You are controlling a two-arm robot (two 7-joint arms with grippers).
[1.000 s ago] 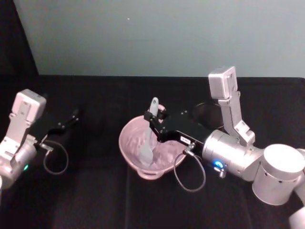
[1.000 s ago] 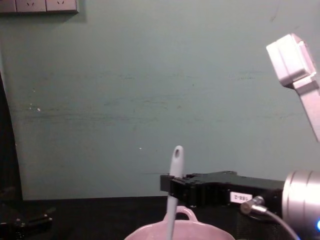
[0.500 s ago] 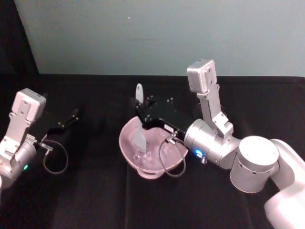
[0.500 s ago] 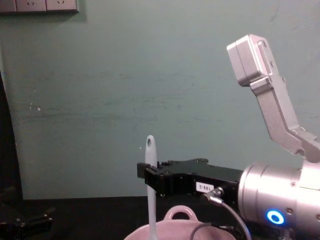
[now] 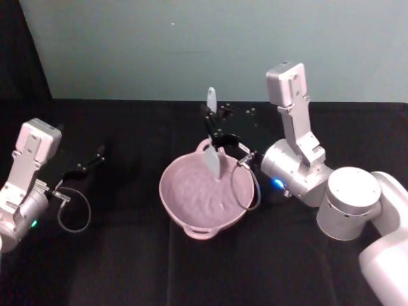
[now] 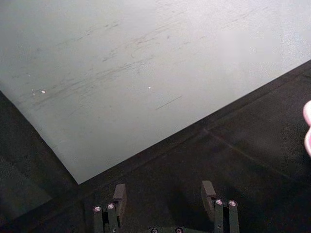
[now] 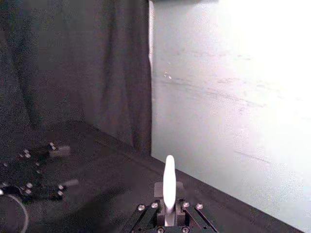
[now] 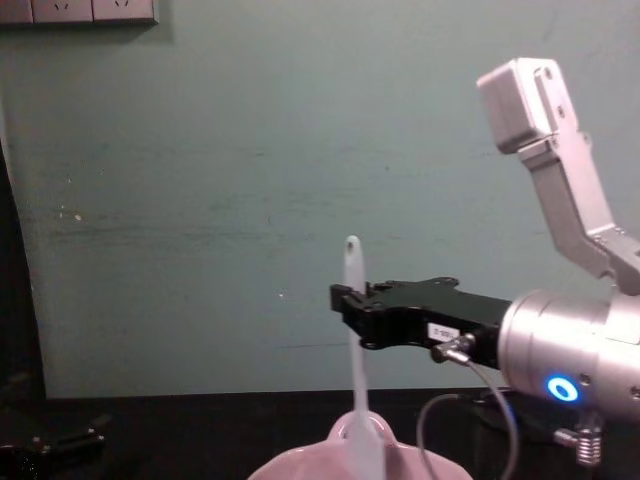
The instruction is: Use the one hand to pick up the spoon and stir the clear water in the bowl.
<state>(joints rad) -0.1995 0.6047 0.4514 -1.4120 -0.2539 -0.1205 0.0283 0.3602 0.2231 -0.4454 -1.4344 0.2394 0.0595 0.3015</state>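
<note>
The pale pink bowl (image 5: pixel 164 194) stands mid-table, and its water (image 5: pixel 194 196) shows ripples. My right gripper (image 5: pixel 213 129) reaches in from the right and is shut on the white spoon (image 5: pixel 213 162), holding it upright by the handle. The spoon's blade hangs over the bowl's far side at about rim height. From the chest, the spoon (image 8: pixel 352 270) rises above the right gripper (image 8: pixel 350 305), and its blade comes down in front of the bowl's (image 8: pixel 300 466) loop handle. The wrist camera shows the spoon (image 7: pixel 168 184) between the fingers. My left gripper (image 5: pixel 95 157) rests open at the table's left, seen also as the left gripper (image 6: pixel 164 196).
A black cloth covers the table (image 5: pixel 127 268). The teal wall (image 5: pixel 191 51) stands close behind it and a dark curtain (image 7: pixel 73 73) hangs on the left. A cable loop (image 5: pixel 245 188) from my right arm hangs over the bowl's right rim. The bowl's edge (image 6: pixel 307 128) shows from the left wrist.
My right gripper has swung the spoon from the bowl's left side toward its far right side and raised it. The left arm has not moved.
</note>
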